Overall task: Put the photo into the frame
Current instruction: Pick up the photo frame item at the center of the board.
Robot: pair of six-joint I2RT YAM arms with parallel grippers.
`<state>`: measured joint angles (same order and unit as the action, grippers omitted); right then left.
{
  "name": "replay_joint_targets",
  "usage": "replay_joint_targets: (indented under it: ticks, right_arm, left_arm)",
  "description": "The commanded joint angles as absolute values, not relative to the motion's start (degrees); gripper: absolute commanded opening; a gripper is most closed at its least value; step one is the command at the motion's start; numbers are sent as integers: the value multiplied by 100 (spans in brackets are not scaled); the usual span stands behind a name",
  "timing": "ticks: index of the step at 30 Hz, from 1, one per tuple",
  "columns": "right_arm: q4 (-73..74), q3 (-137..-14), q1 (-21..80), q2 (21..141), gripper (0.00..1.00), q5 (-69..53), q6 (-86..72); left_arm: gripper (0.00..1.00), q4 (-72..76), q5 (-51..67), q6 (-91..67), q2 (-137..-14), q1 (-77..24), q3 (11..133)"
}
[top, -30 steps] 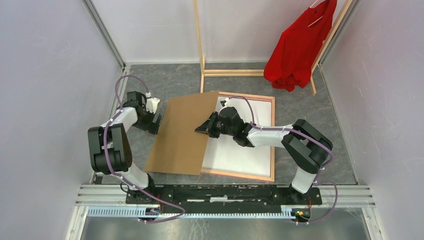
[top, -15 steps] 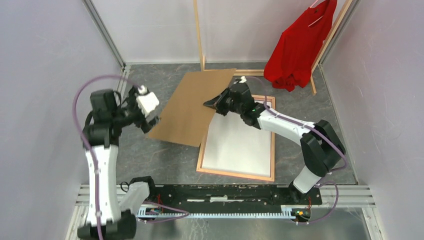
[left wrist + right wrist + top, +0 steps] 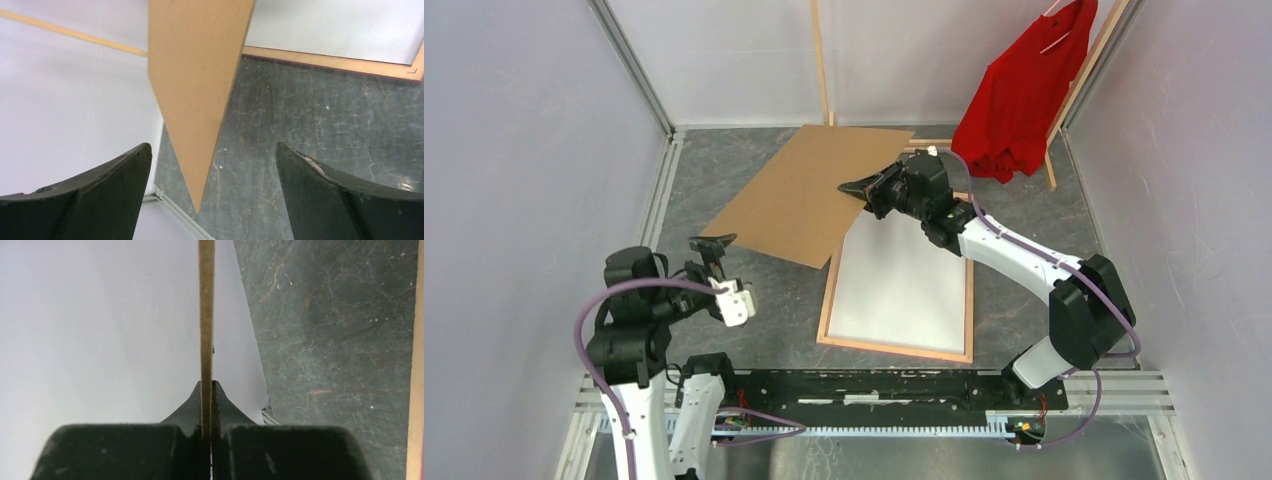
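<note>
Frame (image 3: 894,349) noted flat on the bench (image 3: 754,160), right of centre, pale wood edges up, a white panel (image 3: 899,285) filling its opening.

Top view:
- Same position for the frame as a second ago.
- Backing board (image 3: 809,195) lifted off it, tilted, and carried further toward the back than half a second ago. Its far corner now reaches the foot of the clothes rack (image 3: 822,60). Its right edge overlaps the frame's far left corner.
- Right hand (image 3: 849,187) clamped on the board's right edge.
- Left hand (image 3: 712,245) lifted high and close to the board's near left corner, whereas a second ago it sat at the board's left edge. Spread wide, holding nothing.
- Bench surface dark grey with a marbled pattern.
- Pale walls (image 3: 524,150) on three sides, metal rails in the corners.
- Red garment (image 3: 1014,100) hanging on the rack, back right.

Left wrist view:
- Dark fingers (image 3: 100,200) set far apart, nothing between them.
- Beyond them, one corner of the brown board pointing downward.
- Frame's wood edge and white panel across the upper right.

Right wrist view:
- Board seen edge-on, pinched tight between the closed fingers.
- Marbled bench to the right, pale wall to the left.
- Wooden strip (image 3: 416,390) down the right margin. Cannot tell whether it belongs to the rack or the frame.
</note>
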<state>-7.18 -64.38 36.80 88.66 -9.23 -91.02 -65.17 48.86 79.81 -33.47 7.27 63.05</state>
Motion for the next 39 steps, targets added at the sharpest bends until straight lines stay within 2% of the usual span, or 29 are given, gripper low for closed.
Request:
replay_joint_targets:
  ticks: [1, 5, 15, 16, 18, 20, 22, 23, 24, 26, 29, 32, 35, 39]
  right_arm:
    - [-1606, -6554, 3735, 8526, 0, -1199, -9545]
    - [-1783, -6617, 3833, 8589, 0, -1394, -9601]
    - [-1942, -6533, 4291, 8621, 0, -1714, -9441]
    - [-1949, -6542, 4318, 8643, 0, -1735, -9426]
    - [-1926, -6573, 4348, 8666, 0, -1772, -9387]
    - [-1903, -6574, 4350, 8670, 1, -1825, -9310]
    - [-1837, -6587, 4327, 8675, 12, -1936, -9132]
    - [-1796, -6597, 4309, 8668, 18, -1985, -8992]
    - [-1757, -6592, 4263, 8659, 28, -2049, -8762]
    - [-1646, -6578, 4118, 8648, 53, -2340, -8224]
    - [-1067, -6721, 3810, 8675, 77, -2969, -6932]
    - [-50, -7010, 3542, 8657, 89, -3418, -5123]
    - [1176, -7264, 3277, 8489, 93, -3825, -3078]
    - [1800, -7072, 3169, 7629, 98, -3351, -1109]
  left_arm:
    - [99, -5924, 5148, 9023, -2925, 730, 5778]
    - [96, -5797, 4913, 9679, -2860, 739, 5441]
    - [84, -4099, 4836, 9032, -2996, 733, 5091]
    - [81, -4093, 4841, 9038, -3005, 731, 5088]
    - [66, -4088, 4821, 9083, -3014, 734, 5089]
    - [40, -4088, 4755, 9302, -3000, 736, 5053]
    - [17, -4034, 4729, 9378, -2953, 733, 5009]
    - [13, -3949, 4726, 9319, -2935, 731, 4983]
    - [8, -3850, 4728, 9252, -2900, 730, 4957]
    - [2, -3533, 4710, 9114, -2837, 735, 4874]
    - [2, -3209, 4660, 8961, -2832, 734, 4791]
    - [2, -3175, 4642, 8867, -2954, 737, 4916]
    - [2, -3311, 4638, 8694, -3108, 730, 5131]
    - [2, -4049, 4749, 8754, -3454, 730, 5665]
